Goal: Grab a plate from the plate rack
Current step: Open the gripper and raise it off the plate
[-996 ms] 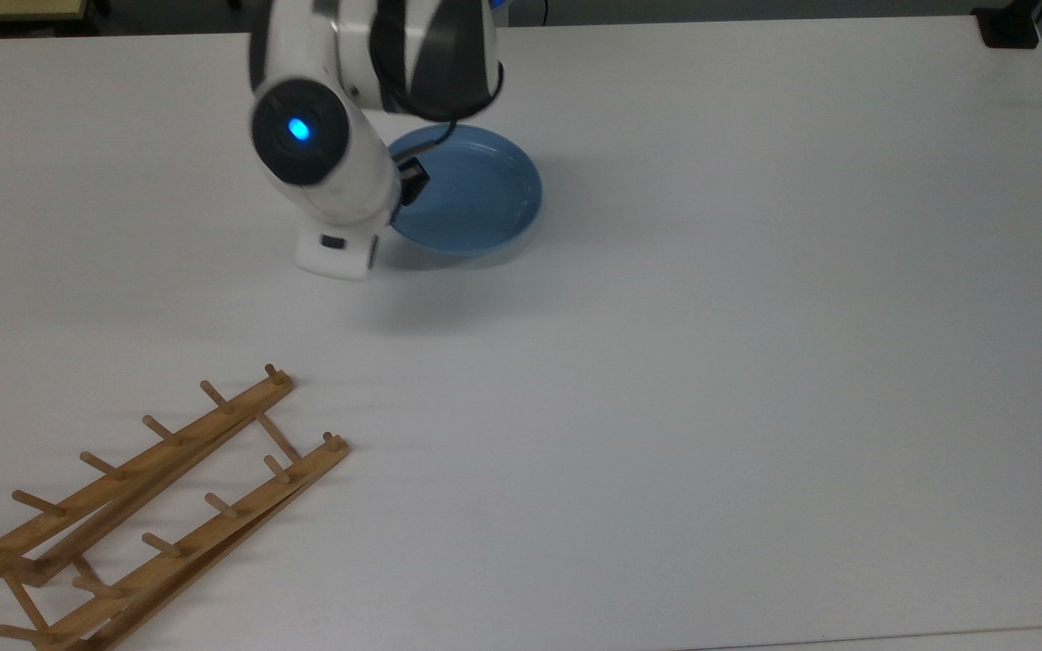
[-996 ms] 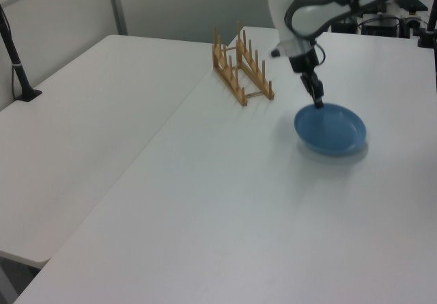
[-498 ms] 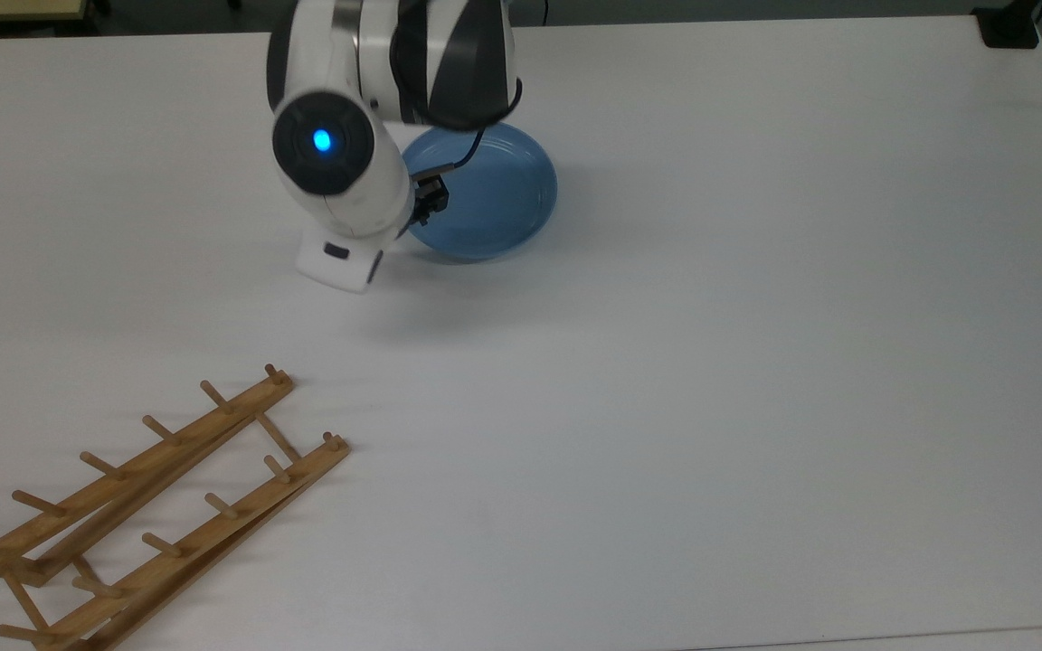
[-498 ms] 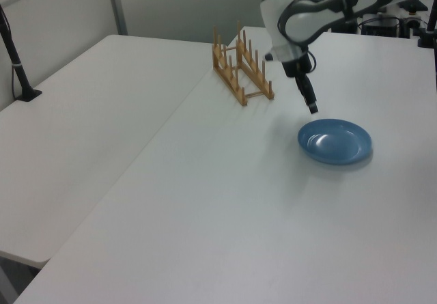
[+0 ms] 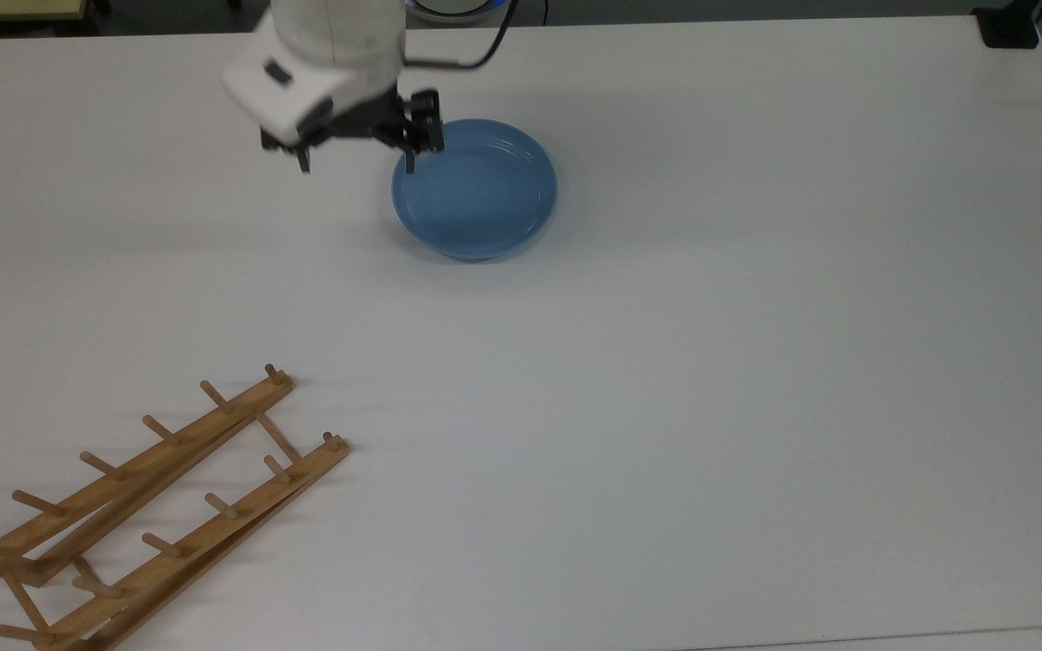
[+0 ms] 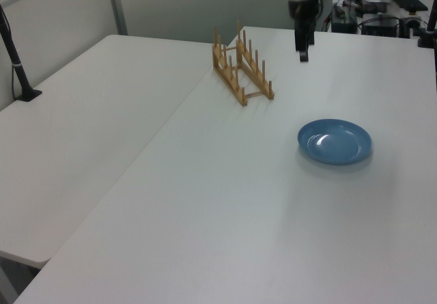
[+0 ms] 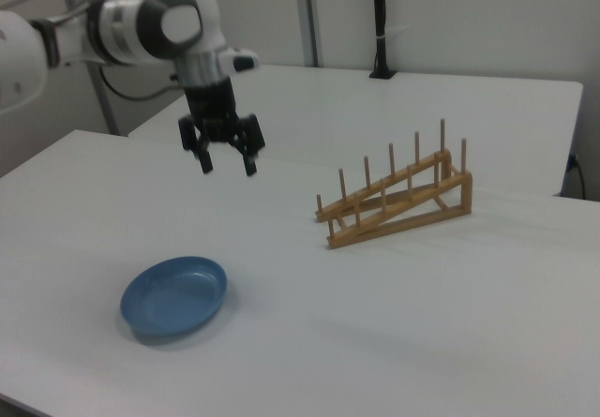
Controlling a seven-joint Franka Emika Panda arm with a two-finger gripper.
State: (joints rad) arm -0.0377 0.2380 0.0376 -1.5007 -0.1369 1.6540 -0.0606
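On table: plate (rack apart)

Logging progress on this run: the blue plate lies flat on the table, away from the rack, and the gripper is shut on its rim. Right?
Not quite: the gripper is open and raised clear of the plate, as the right view shows. The plate does lie flat on the table, away from the rack.

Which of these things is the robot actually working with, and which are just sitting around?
Part of the job:
- plate, lying flat on the table, apart from the rack
- plate rack, with nothing in it
- gripper, open, raised above the table

Just there:
- white table
- black post on the neighbouring table
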